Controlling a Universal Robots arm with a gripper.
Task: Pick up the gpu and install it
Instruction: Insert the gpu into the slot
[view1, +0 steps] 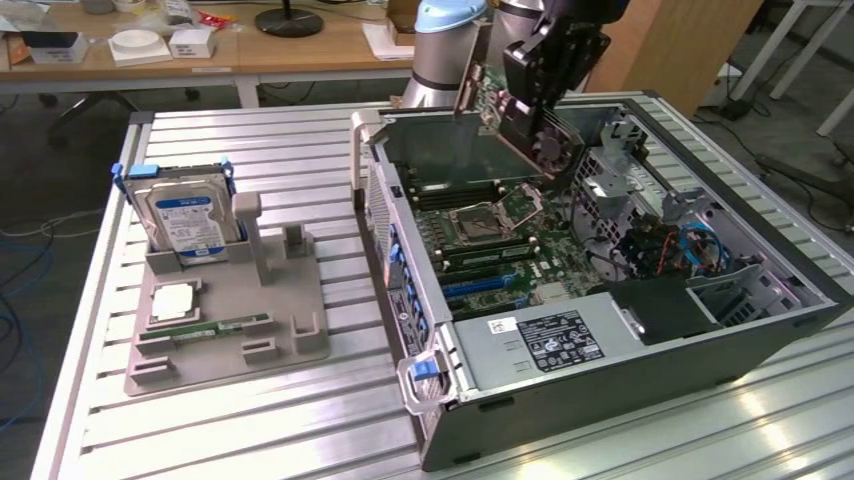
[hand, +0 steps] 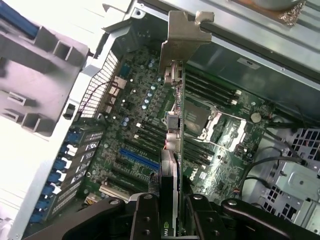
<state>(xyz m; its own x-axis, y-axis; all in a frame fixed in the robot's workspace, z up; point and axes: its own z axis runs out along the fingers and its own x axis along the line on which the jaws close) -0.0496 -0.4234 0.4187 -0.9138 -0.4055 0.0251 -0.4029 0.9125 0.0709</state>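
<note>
Arm (view1: 447, 50) reaches downward, end effector (hand: 172, 207) clamped tight.

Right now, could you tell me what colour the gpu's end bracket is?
The gpu has a silvery metal end bracket, best seen in the wrist view.

**The gpu** (view1: 525, 140): a thin, dark circuit card with a silvery metal end bracket (hand: 184, 36). It hangs above the motherboard (view1: 494, 240) of the open computer case (view1: 641, 350) and sits in no slot. In the exterior view it is tilted. In the wrist view its narrow edge (hand: 172, 150) faces the camera, bracket farthest away. The gripper (hand: 170, 207) pinches both faces.
</note>
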